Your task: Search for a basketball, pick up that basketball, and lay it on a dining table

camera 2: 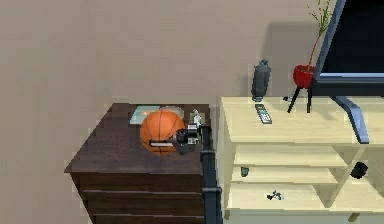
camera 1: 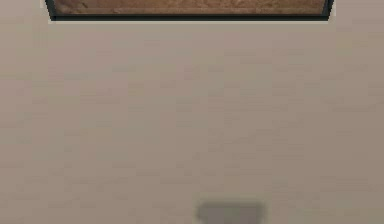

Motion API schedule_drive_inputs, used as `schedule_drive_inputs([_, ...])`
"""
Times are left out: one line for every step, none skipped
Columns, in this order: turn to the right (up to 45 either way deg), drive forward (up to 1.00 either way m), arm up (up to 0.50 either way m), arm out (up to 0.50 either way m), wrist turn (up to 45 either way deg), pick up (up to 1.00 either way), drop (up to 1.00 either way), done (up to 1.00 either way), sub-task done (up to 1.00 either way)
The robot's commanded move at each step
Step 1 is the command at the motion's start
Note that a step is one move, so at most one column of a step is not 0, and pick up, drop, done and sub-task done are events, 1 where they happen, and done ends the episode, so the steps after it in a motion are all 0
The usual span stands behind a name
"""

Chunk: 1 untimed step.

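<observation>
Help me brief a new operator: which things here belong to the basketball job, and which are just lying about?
For the job:
basketball; gripper at it, though whether it holds anything cannot be told.

Lying about:
dark dresser, pale shelf unit, remote control, dark bottle, red vase, television, framed picture.

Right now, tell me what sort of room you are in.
Probably a living room: a large dark screen stands on a pale media unit with a remote on top, a dark wooden dresser beside it, and a framed picture hangs on the wall ahead.
</observation>
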Motion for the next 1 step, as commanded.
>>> schedule_drive_inputs([0.0, 0.00, 0.00, 0.00, 0.0, 1.00, 0.00, 0.00, 0.00])
